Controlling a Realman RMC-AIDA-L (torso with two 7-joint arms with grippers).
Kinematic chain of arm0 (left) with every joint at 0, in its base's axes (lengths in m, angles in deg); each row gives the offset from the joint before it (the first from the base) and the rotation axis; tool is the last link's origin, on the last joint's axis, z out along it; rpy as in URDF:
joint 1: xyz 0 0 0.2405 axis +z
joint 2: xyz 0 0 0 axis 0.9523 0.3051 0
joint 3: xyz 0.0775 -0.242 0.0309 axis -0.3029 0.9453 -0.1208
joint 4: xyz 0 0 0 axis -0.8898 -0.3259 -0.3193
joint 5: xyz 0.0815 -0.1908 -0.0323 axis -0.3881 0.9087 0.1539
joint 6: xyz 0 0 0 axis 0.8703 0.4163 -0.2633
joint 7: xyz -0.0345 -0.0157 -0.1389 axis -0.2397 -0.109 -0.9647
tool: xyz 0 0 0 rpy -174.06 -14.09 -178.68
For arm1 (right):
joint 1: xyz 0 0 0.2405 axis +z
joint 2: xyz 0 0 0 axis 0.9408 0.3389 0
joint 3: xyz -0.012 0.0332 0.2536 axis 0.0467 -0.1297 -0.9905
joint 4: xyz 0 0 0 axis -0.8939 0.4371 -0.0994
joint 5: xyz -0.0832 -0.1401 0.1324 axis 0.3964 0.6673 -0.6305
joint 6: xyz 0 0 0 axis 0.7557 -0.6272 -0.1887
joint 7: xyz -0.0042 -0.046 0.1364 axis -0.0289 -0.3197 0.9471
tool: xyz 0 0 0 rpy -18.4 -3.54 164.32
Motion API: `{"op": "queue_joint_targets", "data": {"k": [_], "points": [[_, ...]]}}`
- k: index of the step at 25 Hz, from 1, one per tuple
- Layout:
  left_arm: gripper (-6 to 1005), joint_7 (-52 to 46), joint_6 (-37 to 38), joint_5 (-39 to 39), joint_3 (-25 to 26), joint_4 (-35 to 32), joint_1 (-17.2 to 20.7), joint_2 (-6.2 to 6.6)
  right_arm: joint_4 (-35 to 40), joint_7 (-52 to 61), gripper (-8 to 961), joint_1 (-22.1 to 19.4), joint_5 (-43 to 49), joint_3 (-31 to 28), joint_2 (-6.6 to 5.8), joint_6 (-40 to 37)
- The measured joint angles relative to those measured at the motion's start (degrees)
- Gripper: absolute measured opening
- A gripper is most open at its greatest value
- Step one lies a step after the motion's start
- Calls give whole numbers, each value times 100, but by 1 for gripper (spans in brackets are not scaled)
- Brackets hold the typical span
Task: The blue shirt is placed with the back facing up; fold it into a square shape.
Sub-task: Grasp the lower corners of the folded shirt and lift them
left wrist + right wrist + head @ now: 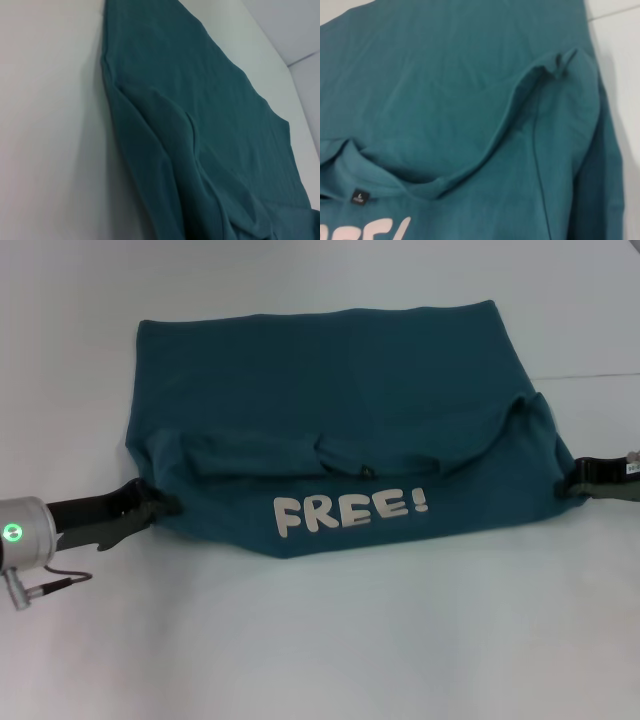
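Blue shirt (pixel 340 380) half-folded on tabletop (pixel 320 640).
Left gripper (pixel 168 506) and right gripper (pixel 566 486) each clamp fingers on a near corner.

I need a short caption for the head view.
Both grippers at the sides of the half-folded blue shirt, print "FREE!" showing.

left arm: silver cylindrical wrist (pixel 22 532) with a green ring light, thin grey cable below, black gripper (pixel 150 506). right gripper (pixel 575 480) black, small white label behind it.
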Motion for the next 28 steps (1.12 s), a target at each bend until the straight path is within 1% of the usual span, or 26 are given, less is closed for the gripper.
{"op": "queue_joint_targets", "data": {"k": [5,7,9,14,18,21,22,24,28], "points": [[44,8,804,-148,75,-278,181,118,514,75,38,-196,29,-7,-56,-1019],[46,19,1273,-285,219,-377,244,183,655,101,38,-280,31,-6,-100,-1480],[48,20,1724,-526,366,-503,297,209,752,118,37,-349,32,4,-132,-1841],[53,47,2750,-1026,458,-912,523,212,959,110,37,-504,79,47,-139,-2657],[58,76,3499,-1323,477,-1287,767,207,1092,84,38,-612,334,41,-140,-3156],[61,110,3851,-1455,532,-1475,918,179,1148,54,38,-710,414,24,-140,-3487],[62,126,3952,-1479,545,-1528,967,170,1169,-8,38,-778,419,26,-140,-3702],[64,166,4114,-1530,552,-1580,1027,160,1173,-48,38,-814,428,31,-140,-3786],[68,227,4306,-1881,555,-1590,1050,149,1175,-137,39,-930,526,21,-132,-3968]]}}
